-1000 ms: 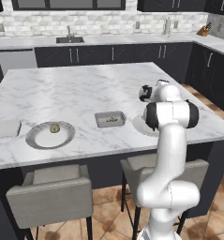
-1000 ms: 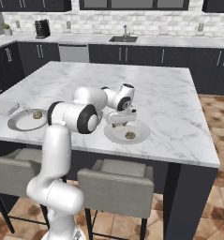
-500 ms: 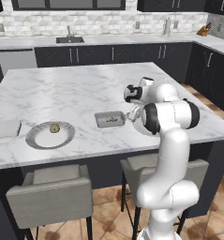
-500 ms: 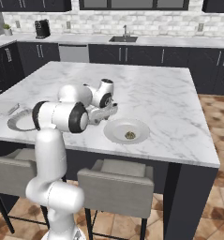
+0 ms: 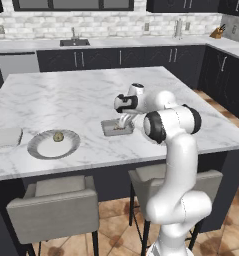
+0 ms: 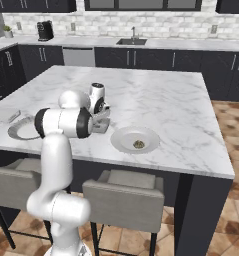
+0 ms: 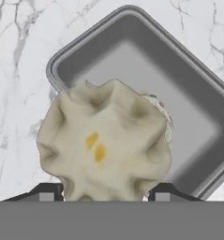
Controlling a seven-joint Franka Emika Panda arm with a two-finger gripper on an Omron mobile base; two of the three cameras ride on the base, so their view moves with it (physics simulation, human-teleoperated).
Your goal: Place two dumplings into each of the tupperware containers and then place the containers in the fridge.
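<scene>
My gripper (image 7: 104, 196) is shut on a pale tan dumpling (image 7: 104, 145), with a dark fingertip (image 7: 47, 192) on either side of it. The dumpling hangs just above a grey-white tupperware container (image 7: 188, 98), over its near corner. From the base views, the gripper (image 5: 125, 119) (image 6: 99, 116) points down over that container (image 5: 112, 129) (image 6: 103, 126) in the middle of the island. Another dumpling (image 5: 57, 136) lies on the left plate (image 5: 41, 149). One more dumpling (image 6: 139, 144) lies on the right plate (image 6: 122, 137). A second container (image 5: 5, 136) (image 6: 6, 115) sits at the island's far left.
The marble island (image 5: 56, 95) (image 6: 161, 100) stretches behind the plates. Two grey stools (image 5: 53, 207) (image 6: 122, 197) stand at its front edge. Dark cabinets and a sink (image 5: 73, 42) line the back wall.
The arm has swung left from over the right plate to over the middle container, carrying the dumpling with it.
</scene>
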